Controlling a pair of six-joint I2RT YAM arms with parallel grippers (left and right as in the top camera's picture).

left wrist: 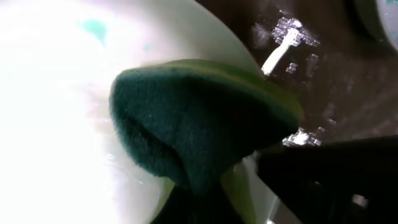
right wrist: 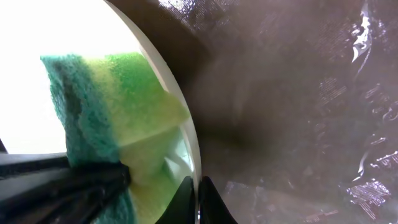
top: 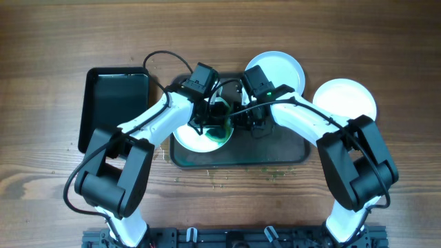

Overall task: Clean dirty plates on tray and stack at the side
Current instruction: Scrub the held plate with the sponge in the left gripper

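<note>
A white plate (top: 191, 140) lies in the left part of the dark grey tray (top: 275, 153). My left gripper (top: 218, 126) is shut on a green sponge (top: 222, 133) and presses it on this plate. In the left wrist view the sponge (left wrist: 199, 124) covers the plate (left wrist: 56, 112), which bears a teal smear (left wrist: 93, 28). My right gripper (right wrist: 199, 202) is shut on the plate's rim (right wrist: 189, 134) beside the sponge (right wrist: 118, 106). A second plate (top: 279, 67) sits at the tray's back right corner. A third plate (top: 344, 100) lies on the table to the right.
A smaller glossy black tray (top: 114, 103) lies on the wooden table to the left. Small green crumbs (top: 272, 173) are scattered in front of the grey tray. The wet tray floor (right wrist: 286, 93) shows to the right of the held plate.
</note>
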